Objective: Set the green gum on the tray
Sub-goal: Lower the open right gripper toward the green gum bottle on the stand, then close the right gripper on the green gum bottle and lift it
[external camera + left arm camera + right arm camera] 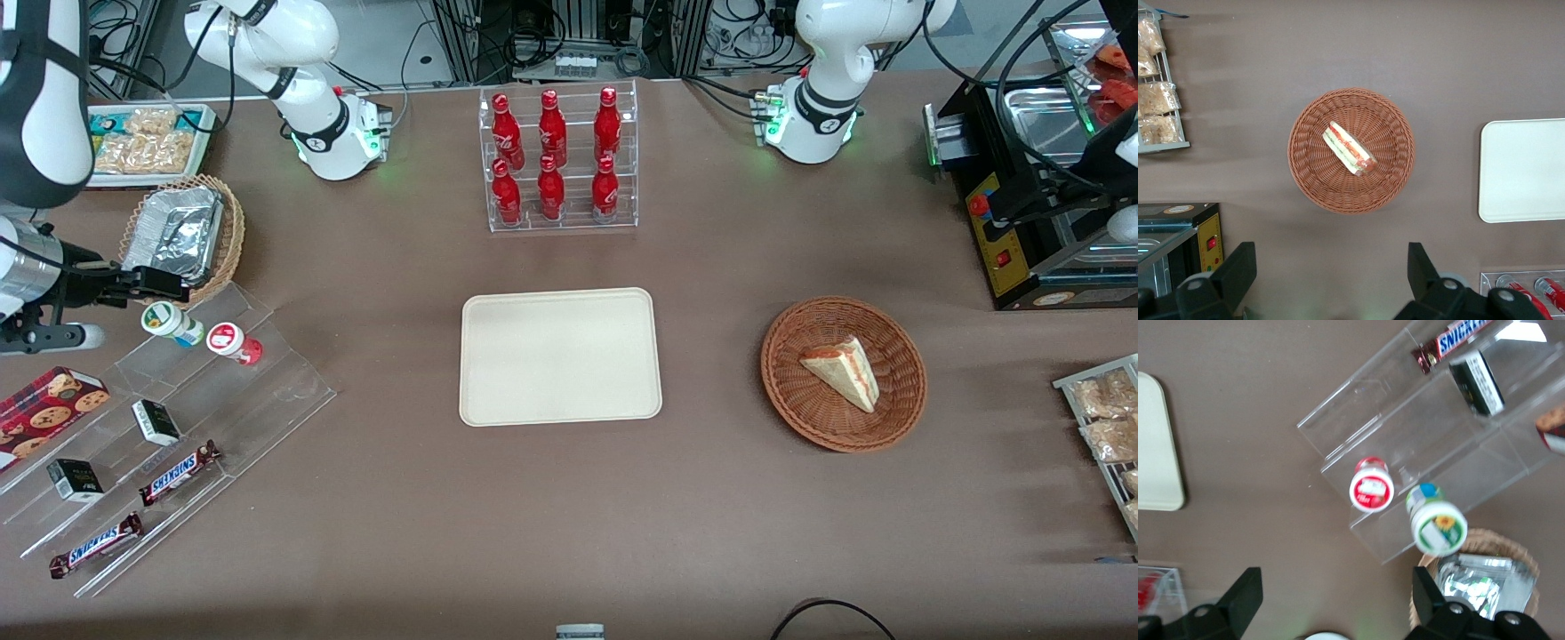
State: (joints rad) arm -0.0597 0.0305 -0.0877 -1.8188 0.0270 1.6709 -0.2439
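Observation:
The green gum point(172, 323) point(1438, 523), a small white bottle with a green-and-white lid, stands on the top step of a clear acrylic shelf point(204, 391). A red-lidded bottle point(233, 342) point(1371, 487) stands beside it. My gripper point(160, 284) point(1338, 583) hovers open and empty well above the green gum, slightly farther from the front camera, near the foil basket. Its black fingers point(1248, 587) are spread wide. The cream tray point(560, 356) point(1155, 447) point(1525, 170) lies bare at the table's middle.
The stepped shelf also holds Snickers bars point(178, 473) and small black boxes point(156, 422). A wicker basket with a foil container point(178, 233) point(1485, 583) sits close to the gripper. A rack of red bottles point(556, 160) and a sandwich basket point(843, 373) stand farther off.

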